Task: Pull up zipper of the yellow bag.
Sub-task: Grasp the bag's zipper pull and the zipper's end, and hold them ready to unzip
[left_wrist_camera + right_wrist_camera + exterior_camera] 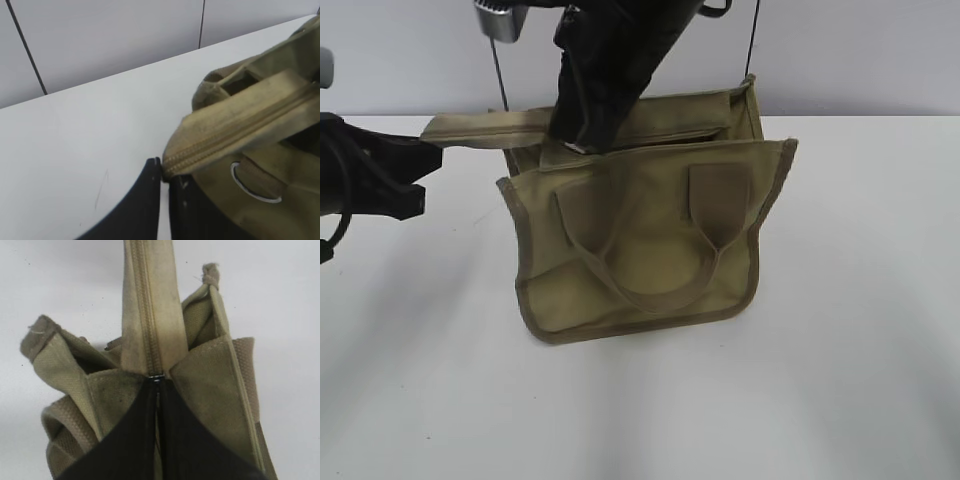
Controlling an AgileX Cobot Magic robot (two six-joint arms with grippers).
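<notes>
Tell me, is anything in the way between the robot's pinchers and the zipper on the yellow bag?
Nothing visible. The right gripper is already shut on the zipper, and the left gripper pinches the zip tape's end.

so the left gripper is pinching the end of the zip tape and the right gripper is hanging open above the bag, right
Not quite. The left gripper does pinch the end of the zip tape, but the right gripper is closed on the zipper of the yellow bag, as the right wrist view shows.

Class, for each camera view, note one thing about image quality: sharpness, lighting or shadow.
Exterior view: even light, soft grey shadows on the table below the yellow bag. Left wrist view: left claw and zipper tape blurred. Right wrist view: right claw dark, featureless.
</notes>
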